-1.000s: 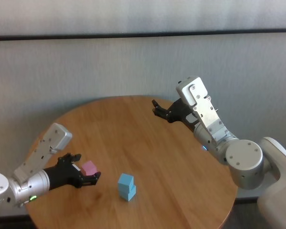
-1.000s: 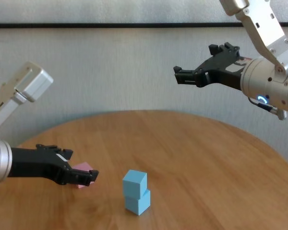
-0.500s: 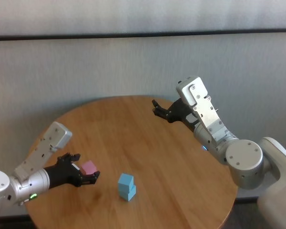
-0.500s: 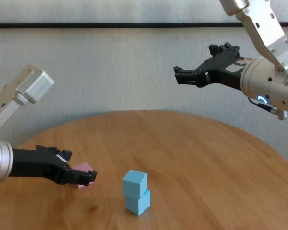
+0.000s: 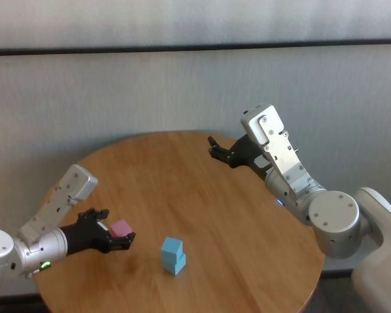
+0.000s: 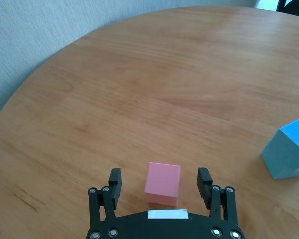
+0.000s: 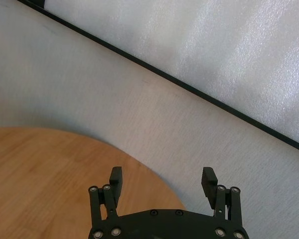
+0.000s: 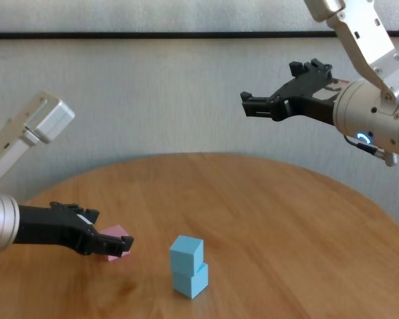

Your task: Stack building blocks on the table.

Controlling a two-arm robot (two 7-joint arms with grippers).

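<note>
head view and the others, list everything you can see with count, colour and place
light blue blocks: 2, light blue, stacked one on the other on the table, near its front
pink block: 1, pink, on the table toward the robot's left, between the left gripper's open fingers, untouched
table: 1, round, light brown wood grain
wall: 1, pale grey with a dark horizontal strip, behind the table
left gripper: 1, black, open, low around the pink block
right gripper: 1, black, open, raised over the table's far right, holding nothing
</note>
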